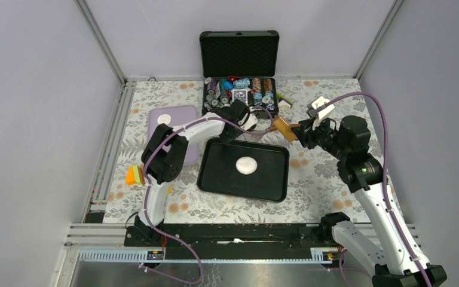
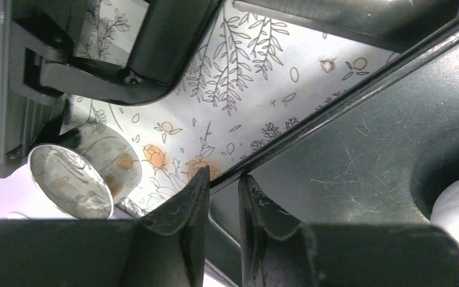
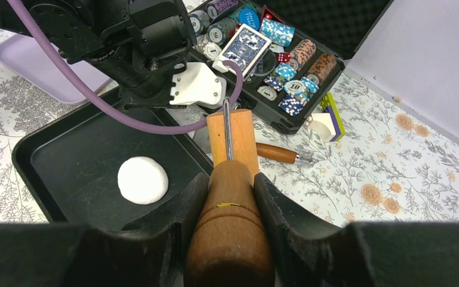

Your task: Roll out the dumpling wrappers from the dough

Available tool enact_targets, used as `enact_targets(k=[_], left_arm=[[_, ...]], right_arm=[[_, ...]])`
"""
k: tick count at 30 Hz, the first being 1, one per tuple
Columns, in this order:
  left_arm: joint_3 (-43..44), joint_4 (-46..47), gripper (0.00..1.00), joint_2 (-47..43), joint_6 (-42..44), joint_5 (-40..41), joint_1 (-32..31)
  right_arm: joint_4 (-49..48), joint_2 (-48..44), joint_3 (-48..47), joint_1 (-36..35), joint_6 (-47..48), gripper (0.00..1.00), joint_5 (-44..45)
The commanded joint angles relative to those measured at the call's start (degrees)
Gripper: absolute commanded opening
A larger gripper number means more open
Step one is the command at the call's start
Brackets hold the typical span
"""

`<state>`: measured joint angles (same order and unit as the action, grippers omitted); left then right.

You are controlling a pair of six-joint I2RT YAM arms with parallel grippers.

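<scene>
The dough [image 1: 246, 165] is a round white pat lying near the middle of the black tray [image 1: 275, 186], well apart from both sets of fingers. One wrapper [image 1: 164, 118], a small neat disc, lies on the lilac plate [image 1: 186, 115] to the left of the tray.

The left fingers [image 2: 185, 209] are down at the tray's far rim, at its left end. They stand a narrow gap apart with the rim running into that gap, one finger outside over the counter [image 1: 323, 179] and the other inside over the tray floor. I cannot tell whether they are pinching the rim. In the left wrist view the dough shows only at the right edge, and a steel ring cutter [image 2: 83, 176] stands on the counter just outside the tray.

The right fingers [image 3: 275, 203] are clamped on the wooden handle of a roller [image 3: 232, 136], held raised near the tray's far right corner. In the right wrist view the dough lies to the left of these fingers. Behind the tray an open case [image 1: 239, 89] holds poker chips.
</scene>
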<state>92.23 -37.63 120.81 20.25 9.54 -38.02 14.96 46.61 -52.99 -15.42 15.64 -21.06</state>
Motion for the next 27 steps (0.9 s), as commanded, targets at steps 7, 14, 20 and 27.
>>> enact_targets(k=[7,14,20,27], left_arm=[[1.4,-0.3,0.01,0.5,-5.1,3.0,1.5],[-1.1,-1.5,0.00,-1.0,-7.1,2.4,2.0],[-2.7,-3.8,0.00,-2.8,-10.2,1.2,2.9],[-7.3,-5.4,0.00,-6.4,-15.1,-3.4,4.6]], right_arm=[[-2.8,-0.7,-3.5,-0.2,1.3,0.00,-0.7],[-1.1,0.4,-5.3,-0.2,2.0,0.00,-0.8],[2.4,2.2,-7.6,-0.2,3.6,0.00,-2.6],[3.6,4.0,-6.5,-0.2,3.4,0.00,-5.7]])
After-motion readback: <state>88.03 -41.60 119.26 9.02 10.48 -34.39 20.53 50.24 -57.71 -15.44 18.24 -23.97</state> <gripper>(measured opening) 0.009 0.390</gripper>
